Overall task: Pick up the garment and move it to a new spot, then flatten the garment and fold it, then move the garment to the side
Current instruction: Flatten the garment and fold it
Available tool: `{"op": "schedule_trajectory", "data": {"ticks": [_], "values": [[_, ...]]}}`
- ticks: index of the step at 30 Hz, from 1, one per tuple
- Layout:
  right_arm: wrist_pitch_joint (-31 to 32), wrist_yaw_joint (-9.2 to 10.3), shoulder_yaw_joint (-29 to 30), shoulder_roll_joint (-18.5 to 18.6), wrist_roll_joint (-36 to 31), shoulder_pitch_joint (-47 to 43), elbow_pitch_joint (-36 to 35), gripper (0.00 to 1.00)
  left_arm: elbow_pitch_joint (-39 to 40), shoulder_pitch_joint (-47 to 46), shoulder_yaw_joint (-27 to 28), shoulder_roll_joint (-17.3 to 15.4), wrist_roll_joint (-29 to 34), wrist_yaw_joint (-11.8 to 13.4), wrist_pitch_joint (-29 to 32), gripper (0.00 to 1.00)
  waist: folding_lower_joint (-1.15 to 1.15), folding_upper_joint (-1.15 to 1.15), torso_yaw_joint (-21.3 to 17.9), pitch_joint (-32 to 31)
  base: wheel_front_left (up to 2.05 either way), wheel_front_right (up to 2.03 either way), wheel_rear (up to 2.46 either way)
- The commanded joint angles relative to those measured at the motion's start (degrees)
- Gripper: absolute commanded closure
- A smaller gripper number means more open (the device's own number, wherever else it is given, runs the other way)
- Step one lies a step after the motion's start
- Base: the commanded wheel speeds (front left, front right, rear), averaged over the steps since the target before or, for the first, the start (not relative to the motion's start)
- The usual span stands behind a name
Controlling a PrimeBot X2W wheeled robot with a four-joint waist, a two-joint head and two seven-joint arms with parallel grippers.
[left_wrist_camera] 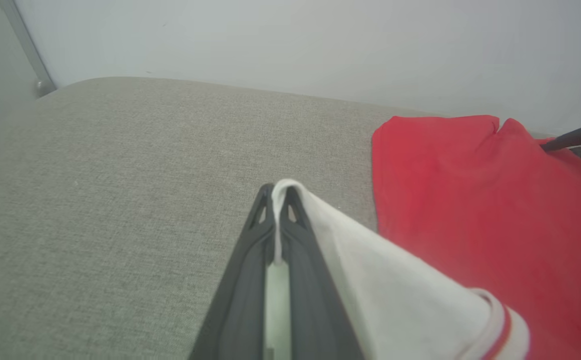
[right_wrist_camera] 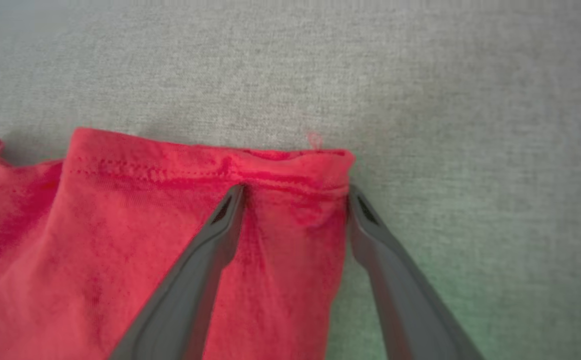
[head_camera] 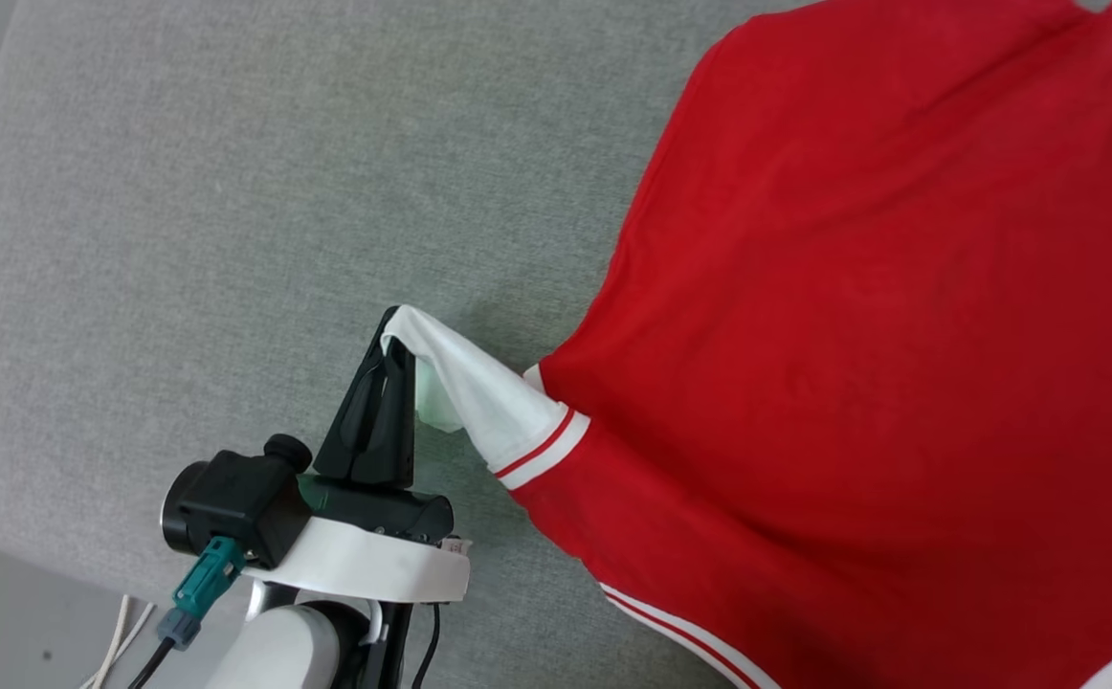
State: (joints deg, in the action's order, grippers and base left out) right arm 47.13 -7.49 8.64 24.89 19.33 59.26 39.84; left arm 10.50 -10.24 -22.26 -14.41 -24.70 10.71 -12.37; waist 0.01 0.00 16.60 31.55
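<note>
Spreading over the right of the grey cloth surface, garment cut off by the picture edges. Pinching the white sleeve tip, lifted and pulled taut: left gripper, jaws fully closed. Straddling the red hem corner, jaws spread wide, clamping nothing: right gripper. Bare room leftward.

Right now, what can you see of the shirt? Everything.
The shirt is red, a soft knit, lying spread but rumpled on the grey fabric surface. Its short white sleeve, edged with red-and-white striped trim, is stretched out and lifted into a peak, pinched by the shut left end effector. A corner of the stitched red hem sits between the fingers of the open right end effector, which grips nothing.
</note>
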Motion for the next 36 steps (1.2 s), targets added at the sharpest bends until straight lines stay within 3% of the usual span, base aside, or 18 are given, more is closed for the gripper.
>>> {"op": "schedule_trajectory", "data": {"ticks": [1,3,4,5,6,13,21,25,30,36], "values": [[1.5,0.01,0.5,-1.2,-0.7,-0.5,2.5,0.0,-0.4,-1.1,0.0,0.1,0.1,-0.2,-0.5,1.0,-0.01,0.0,1.4,1.5,0.0,0.0,0.0],[3.7,0.01,1.6,-2.0,-2.0,-1.5,5.2,0.0,-1.1,-1.2,0.0,0.2,0.0,-0.5,-0.7,1.0,-0.01,0.0,1.5,1.3,0.0,0.0,0.0],[4.6,0.02,2.2,-2.5,-2.7,-2.0,6.5,0.21,-1.4,-1.3,0.0,0.3,0.0,-0.5,-0.9,1.0,-0.01,0.0,1.5,1.1,0.0,0.0,0.0],[5.7,0.04,2.7,-2.7,-3.4,-2.5,7.4,0.86,-1.7,-1.3,0.0,0.3,-0.1,-0.5,-0.9,1.0,-0.01,0.0,1.5,0.7,0.0,0.0,0.0],[6.6,0.05,3.4,-2.9,-4.1,-2.9,8.3,1.0,-2.1,-1.1,0.0,0.3,-0.2,-0.5,-1.0,1.0,-0.01,0.0,1.4,0.3,0.0,0.0,0.0],[5.3,0.02,2.6,-1.5,-8.2,-1.5,5.5,1.0,-4.6,0.8,0.7,-0.4,-1.2,0.0,-0.6,1.0,-0.01,0.0,-0.6,-5.2,0.0,0.0,0.0],[4.5,0.02,-6.9,1.4,-5.8,-6.1,-4.7,1.0,-6.5,5.8,2.7,-2.9,-2.5,1.9,1.4,1.0,-0.01,0.0,-6.6,-15.8,0.0,0.0,0.0],[5.3,0.02,-10.1,3.8,-1.7,-15.2,-12.3,1.0,-6.6,9.9,4.2,-4.6,-3.4,3.3,2.6,1.0,-0.01,0.0,-10.5,-21.1,0.0,0.0,0.0],[7.2,0.02,-8.0,5.6,2.6,-32.1,-22.5,1.0,-5.6,14.6,5.8,-6.2,-4.7,4.9,4.1,1.0,-0.01,0.0,-15.0,-25.2,0.0,0.0,0.0],[8.3,0.01,-3.1,1.6,4.8,-51.1,-30.1,1.0,-4.8,17.5,6.6,-7.3,-5.6,5.8,5.4,1.0,-0.01,0.0,-18.0,-27.1,0.0,0.0,0.0]]}}
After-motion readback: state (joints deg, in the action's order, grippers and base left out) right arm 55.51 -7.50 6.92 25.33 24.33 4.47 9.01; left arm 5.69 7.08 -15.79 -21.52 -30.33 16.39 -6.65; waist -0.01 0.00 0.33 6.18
